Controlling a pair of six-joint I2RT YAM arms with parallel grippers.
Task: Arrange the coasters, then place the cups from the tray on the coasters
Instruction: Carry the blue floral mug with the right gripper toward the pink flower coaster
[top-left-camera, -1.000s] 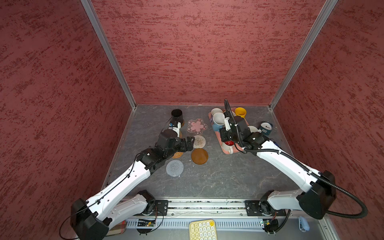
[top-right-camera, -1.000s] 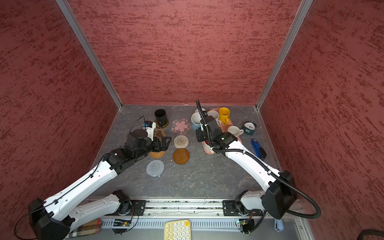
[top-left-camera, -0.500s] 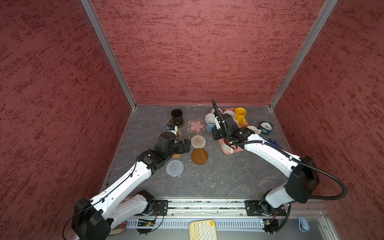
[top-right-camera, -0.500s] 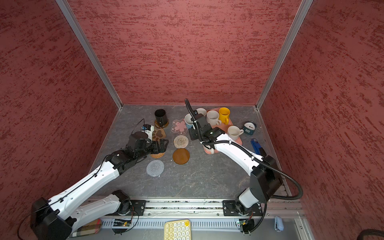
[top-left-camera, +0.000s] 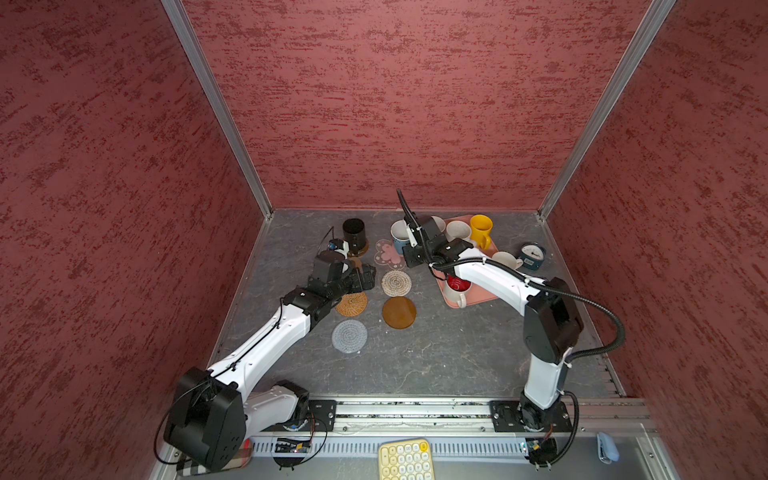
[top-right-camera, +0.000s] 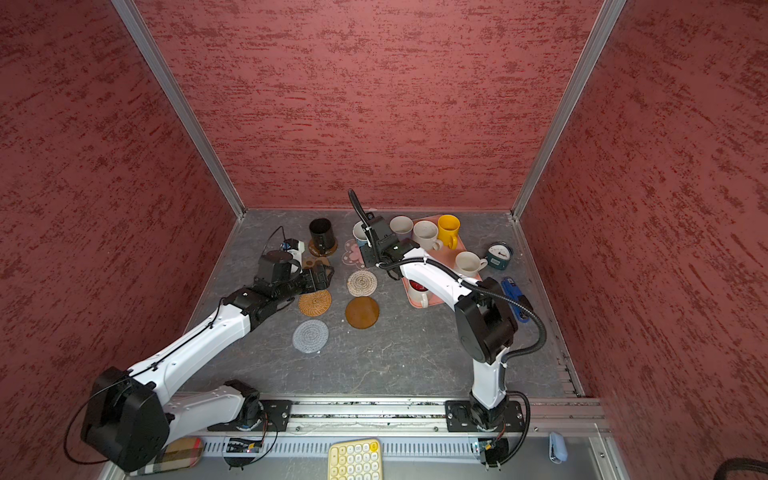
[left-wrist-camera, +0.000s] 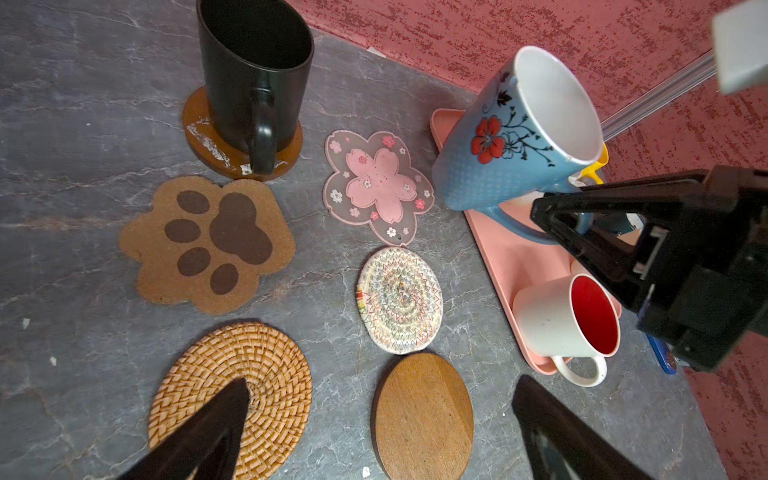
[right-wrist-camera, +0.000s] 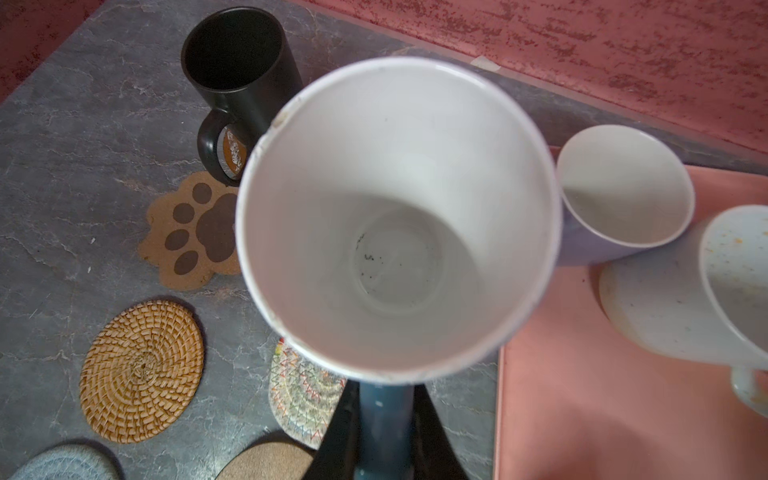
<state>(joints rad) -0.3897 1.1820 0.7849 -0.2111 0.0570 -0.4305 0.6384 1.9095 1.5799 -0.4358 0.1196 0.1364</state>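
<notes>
One blue cup (left-wrist-camera: 498, 137) held by handle, right fingers (right-wrist-camera: 340, 440).

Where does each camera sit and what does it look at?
Both top views: high over the robot's base, looking down at the grey table; both arms show.
Right wrist: on the right arm, looking into the blue cup; right claw pinches its handle.
Left wrist: on the left arm, facing the tray; open left claw and right claw show.
Shared: both wrist views show the black cup and paw coaster.
</notes>
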